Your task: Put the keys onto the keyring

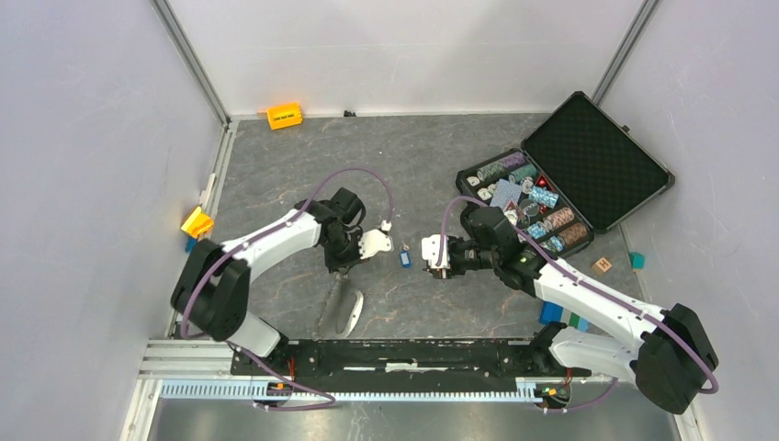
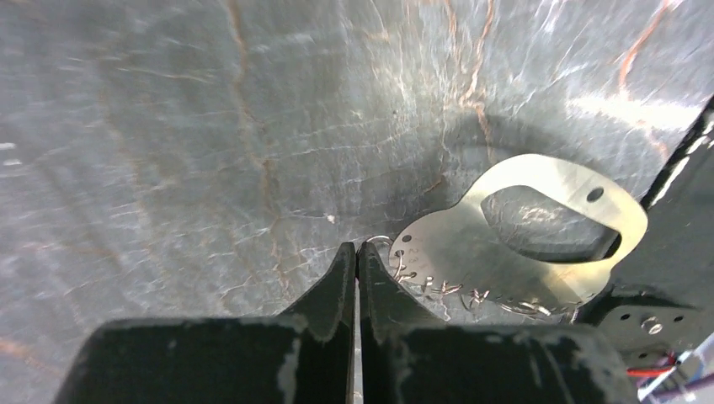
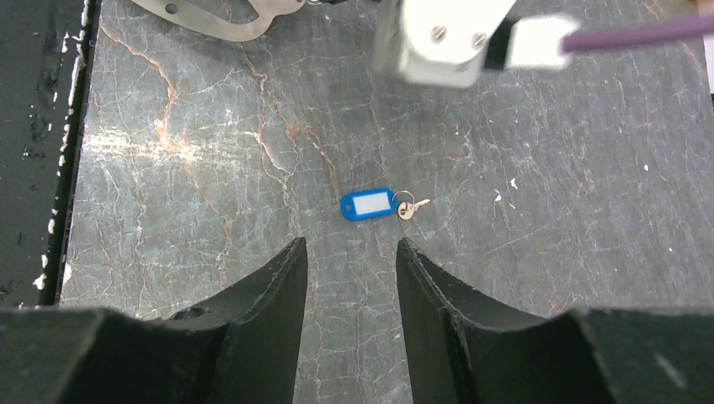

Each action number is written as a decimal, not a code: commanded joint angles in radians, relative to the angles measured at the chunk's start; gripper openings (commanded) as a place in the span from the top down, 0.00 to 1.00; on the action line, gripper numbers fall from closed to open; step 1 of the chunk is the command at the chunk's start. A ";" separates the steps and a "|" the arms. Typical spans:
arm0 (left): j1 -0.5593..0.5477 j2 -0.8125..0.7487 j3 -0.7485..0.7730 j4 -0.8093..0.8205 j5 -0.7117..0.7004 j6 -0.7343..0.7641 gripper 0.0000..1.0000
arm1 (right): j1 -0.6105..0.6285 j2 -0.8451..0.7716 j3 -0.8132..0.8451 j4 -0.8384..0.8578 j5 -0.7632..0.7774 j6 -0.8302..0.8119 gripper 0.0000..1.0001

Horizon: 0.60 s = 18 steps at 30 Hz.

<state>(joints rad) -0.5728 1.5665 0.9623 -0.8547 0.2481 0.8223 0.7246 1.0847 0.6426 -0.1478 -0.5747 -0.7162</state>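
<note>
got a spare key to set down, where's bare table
Bare: the far middle, between the orange block and the open chip case; also the near strip between the metal plate and the right arm. Crowded: the centre, where the left gripper and right gripper flank the blue key tag.

Grey marbled tabletop, pale lilac walls

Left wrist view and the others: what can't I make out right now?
- Left wrist: whether the shut left tool pinches anything; its fingers hide the contact.
- Top: key by the tag, too small.
- Right wrist: plate, cut by the top edge.
</note>
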 commanded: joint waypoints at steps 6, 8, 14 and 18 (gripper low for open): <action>0.008 -0.306 0.013 0.242 0.139 -0.175 0.98 | -0.004 -0.003 0.009 0.039 0.004 0.014 0.52; 0.008 -0.339 -0.024 0.331 0.119 -0.215 0.98 | -0.005 -0.002 0.008 0.043 0.006 0.018 0.52; 0.007 -0.220 -0.009 0.420 0.047 -0.248 0.97 | -0.013 -0.007 0.006 0.047 0.011 0.024 0.51; 0.008 -0.126 0.025 0.466 -0.012 -0.298 0.71 | -0.025 -0.015 0.003 0.050 0.010 0.026 0.51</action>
<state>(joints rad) -0.5690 1.3746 0.9428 -0.4789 0.3012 0.6151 0.7116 1.0847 0.6426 -0.1356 -0.5682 -0.7006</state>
